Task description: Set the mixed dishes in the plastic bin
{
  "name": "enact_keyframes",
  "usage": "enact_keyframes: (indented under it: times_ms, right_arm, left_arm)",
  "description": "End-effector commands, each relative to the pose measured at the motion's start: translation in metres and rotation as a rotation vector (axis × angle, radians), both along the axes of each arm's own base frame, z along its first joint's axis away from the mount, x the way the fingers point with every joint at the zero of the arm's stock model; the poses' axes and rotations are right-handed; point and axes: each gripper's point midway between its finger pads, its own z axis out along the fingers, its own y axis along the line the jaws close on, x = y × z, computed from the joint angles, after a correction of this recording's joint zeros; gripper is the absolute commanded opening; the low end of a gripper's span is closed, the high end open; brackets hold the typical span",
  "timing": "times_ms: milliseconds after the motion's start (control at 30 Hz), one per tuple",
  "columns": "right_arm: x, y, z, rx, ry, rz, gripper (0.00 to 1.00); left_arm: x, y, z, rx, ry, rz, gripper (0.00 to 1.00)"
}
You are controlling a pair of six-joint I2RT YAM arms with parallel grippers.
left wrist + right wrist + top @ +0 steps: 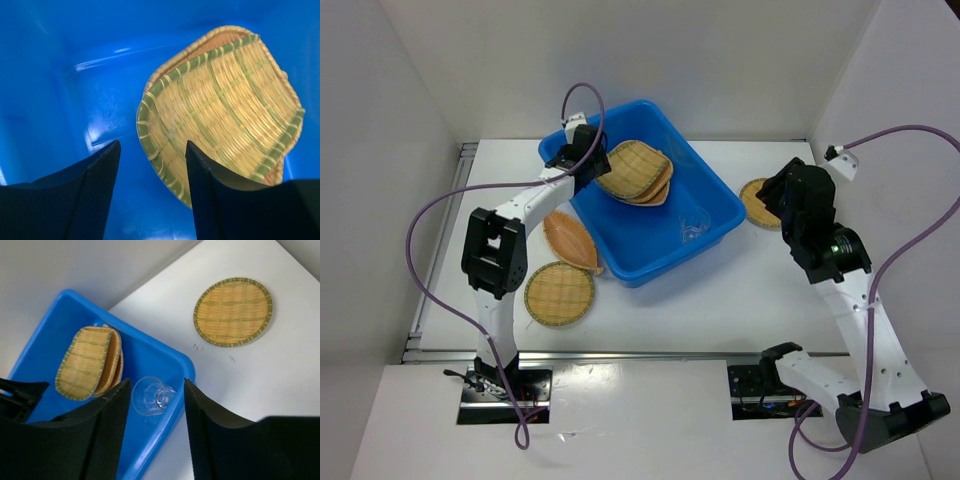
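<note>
From above: a glossy blue plastic bin (640, 240) sits mid-table, with stacked fan-shaped woven bamboo trays (635, 172) at its far left and a small clear cup (693, 231) near its right wall. A leaf-shaped tray (570, 242) and a round tray (560, 294) lie on the table to its left, and a second round tray (757, 203) lies to its right. Left wrist: the left gripper (152, 165) is spread and empty over the green-rimmed stack. Right wrist: the right gripper (157, 405) is parted, grasping nothing, right of the bin.

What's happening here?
Dishes are being packed into a blue bin. A stack of fan-shaped trays and a clear cup lie inside. The left pincer hangs open and empty above the stack; the right pincer, also open, points toward the cup. A leaf-shaped tray and a round tray lie left of the bin, another round tray right of it.
</note>
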Motion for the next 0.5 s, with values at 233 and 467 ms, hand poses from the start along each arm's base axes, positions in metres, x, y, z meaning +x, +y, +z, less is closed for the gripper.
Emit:
enact_keyframes:
  times_ms: [233, 467]
  right_arm:
    - [0.093, -0.037, -0.16, 0.126, 0.437, -0.052, 0.63]
    - [0.107, -0.093, -0.215, 0.367, 0.432, -0.226, 0.63]
  left_arm:
    - [-0.073, -0.028, 0.248, -0.214, -0.398, -0.3, 0.65]
    - [-0.137, -0.006, 0.261, -0.219, -0.441, -0.32, 0.65]
